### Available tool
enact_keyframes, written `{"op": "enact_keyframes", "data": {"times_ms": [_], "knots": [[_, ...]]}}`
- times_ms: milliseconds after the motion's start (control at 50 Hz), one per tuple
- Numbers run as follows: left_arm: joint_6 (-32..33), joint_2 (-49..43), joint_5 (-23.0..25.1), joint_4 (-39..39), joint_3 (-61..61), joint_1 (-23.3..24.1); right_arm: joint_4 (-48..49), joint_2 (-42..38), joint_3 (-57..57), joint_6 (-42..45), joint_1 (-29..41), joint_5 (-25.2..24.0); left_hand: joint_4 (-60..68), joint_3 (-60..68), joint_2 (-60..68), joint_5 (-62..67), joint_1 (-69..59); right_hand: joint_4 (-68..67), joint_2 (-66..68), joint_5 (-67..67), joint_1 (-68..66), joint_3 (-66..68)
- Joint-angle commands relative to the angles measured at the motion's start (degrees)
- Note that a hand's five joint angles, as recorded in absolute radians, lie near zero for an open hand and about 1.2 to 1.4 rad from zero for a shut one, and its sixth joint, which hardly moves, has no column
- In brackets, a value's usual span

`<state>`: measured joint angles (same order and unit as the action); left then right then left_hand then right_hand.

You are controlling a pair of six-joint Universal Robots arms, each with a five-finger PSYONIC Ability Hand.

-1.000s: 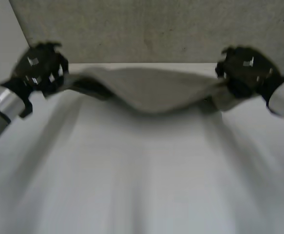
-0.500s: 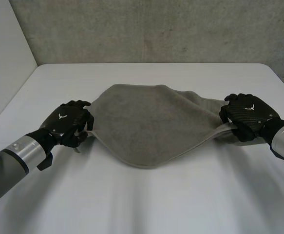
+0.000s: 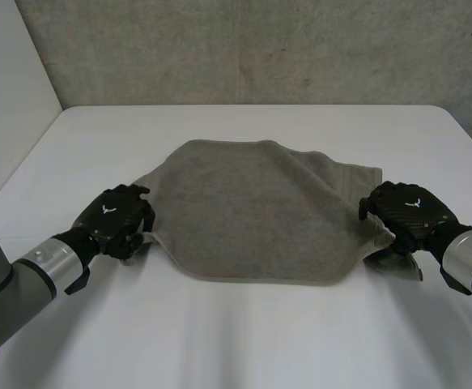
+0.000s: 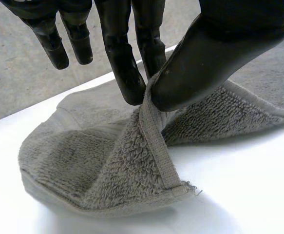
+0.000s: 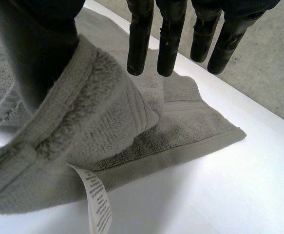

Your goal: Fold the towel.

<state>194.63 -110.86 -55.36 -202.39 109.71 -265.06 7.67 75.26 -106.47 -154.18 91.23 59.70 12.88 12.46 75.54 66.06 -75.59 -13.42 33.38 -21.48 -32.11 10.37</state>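
The grey towel (image 3: 260,211) lies spread across the middle of the white tabletop (image 3: 236,332). Its upper layer is folded over a lower one that peeks out toward 2 o'clock.

The left hand (image 3: 112,219) sits at the towel's 8 o'clock corner. In the left wrist view, the thumb and one of the fingers (image 4: 127,73) pinch the hemmed edge of the towel (image 4: 122,165), lifting a small ridge of cloth off the tabletop. The other fingers hang straight and apart, clear of the fabric.

The right hand (image 3: 406,212) rests at the towel's 4 o'clock corner. In the right wrist view its fingers (image 5: 139,44) are straight and spread, with their tips hanging just above the towel (image 5: 107,112). A raised fold of cloth leans against the thumb rather than being gripped. A white care label (image 5: 98,204) sticks out from under that fold, over the bare tabletop. A concrete wall (image 3: 260,49) stands beyond the tabletop at 12 o'clock.
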Motion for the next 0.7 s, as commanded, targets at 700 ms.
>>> {"op": "enact_keyframes", "data": {"times_ms": [700], "knots": [[-0.1, -0.5, -8.8, -1.0, -0.6, -1.3, 3.3, 5.1, -3.9, -3.9, -2.8, 2.4, -2.9, -2.5, -4.8, -5.3, 4.8, 3.4, 46.6, -48.5, -47.9, -0.4]]}}
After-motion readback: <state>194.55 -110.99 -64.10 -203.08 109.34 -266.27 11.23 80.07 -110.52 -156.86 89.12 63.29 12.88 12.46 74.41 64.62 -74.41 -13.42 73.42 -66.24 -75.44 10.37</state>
